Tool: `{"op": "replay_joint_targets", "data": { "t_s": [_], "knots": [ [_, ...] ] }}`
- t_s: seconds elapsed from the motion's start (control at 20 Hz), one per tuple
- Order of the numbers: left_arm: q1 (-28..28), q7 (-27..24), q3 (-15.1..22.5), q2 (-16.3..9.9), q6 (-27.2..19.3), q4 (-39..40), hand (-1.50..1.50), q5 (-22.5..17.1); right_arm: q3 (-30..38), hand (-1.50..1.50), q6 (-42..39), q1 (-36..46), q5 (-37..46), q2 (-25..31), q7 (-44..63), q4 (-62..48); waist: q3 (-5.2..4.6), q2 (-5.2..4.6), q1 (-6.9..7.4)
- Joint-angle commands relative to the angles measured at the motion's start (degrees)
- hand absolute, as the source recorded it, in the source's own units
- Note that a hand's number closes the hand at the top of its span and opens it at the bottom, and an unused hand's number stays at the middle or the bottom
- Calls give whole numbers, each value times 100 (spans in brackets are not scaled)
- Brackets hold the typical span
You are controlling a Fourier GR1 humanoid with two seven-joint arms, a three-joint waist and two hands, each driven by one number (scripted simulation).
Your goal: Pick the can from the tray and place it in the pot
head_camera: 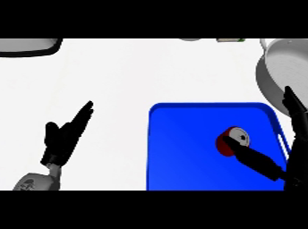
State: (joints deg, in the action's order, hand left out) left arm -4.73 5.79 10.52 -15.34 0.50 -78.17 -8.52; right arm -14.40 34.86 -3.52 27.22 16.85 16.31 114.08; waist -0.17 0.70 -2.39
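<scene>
A red can point(231, 141) with a pale lid lies on the blue tray point(183, 147), towards its right side. My right hand point(301, 152) is over the tray's right edge, open: its thumb point(256, 159) reaches to the can and touches its lower side, and its fingers point(295, 109) stretch up towards the pot. The grey pot point(292, 71) stands at the upper right, partly cut off by the view's edge. At the lower left my left hand point(64, 136) rests open with its fingers up.
A grey and black object point(21, 46) sits at the upper left corner. Small items point(229, 40) show at the counter's far edge. White counter point(130, 80) spreads between the tray and my left hand.
</scene>
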Motion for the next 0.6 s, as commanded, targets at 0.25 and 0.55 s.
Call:
{"op": "replay_joint_targets", "data": {
  "t_s": [0.25, 0.55],
  "knots": [
    [-28, 133, 105, 95, 193, 11, 0, 23, -117, -150, -1394, 225, 732, -5, 3687, 1683, 2, -55, 214],
    [-150, 351, 73, 210, 122, -84, 0, 51, -25, -150, -2053, 570, -180, -101, 4195, 943, 16, -78, 265]
  ]
}}
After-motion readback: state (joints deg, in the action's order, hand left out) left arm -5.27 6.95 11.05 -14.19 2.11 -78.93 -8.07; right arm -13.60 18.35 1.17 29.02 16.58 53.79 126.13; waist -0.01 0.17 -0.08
